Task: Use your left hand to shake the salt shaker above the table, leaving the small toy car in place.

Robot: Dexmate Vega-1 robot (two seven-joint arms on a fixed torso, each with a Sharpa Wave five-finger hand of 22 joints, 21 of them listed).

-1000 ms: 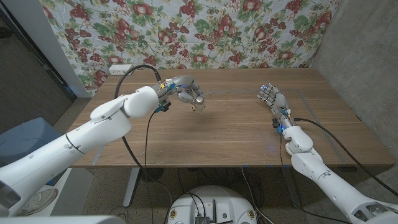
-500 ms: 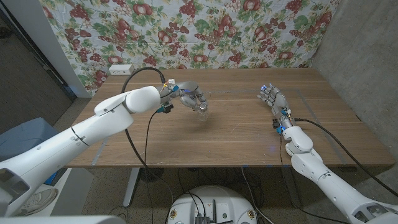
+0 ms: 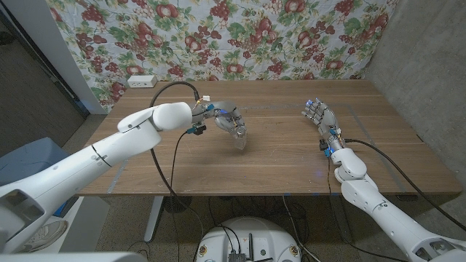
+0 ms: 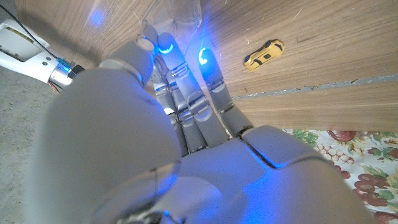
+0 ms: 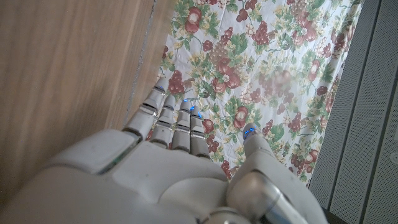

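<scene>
A: Log entry. Your left hand (image 3: 229, 124) is clamped on the salt shaker (image 3: 239, 137), raised over the middle of the tabletop (image 3: 277, 156), left of centre. The shaker looks held top upward, though its clear body blurs in the head view, so I can't be sure of the angle.

B: How should you run the shake?

A: Judgement: keep the strokes short and vertical, wrist only, grip firm so the glass doesn't slip. Stay over bare wood and clear of the toy car (image 4: 263, 54), which lies on the tabletop near the far edge in the left wrist view.

B: Right side?

A: Your right hand (image 3: 321, 116) holds nothing, fingers extended and apart, over the tabletop's right part. Leave it there.

B: Counts?

A: One shaker, one yellow toy car, two hands.
</scene>
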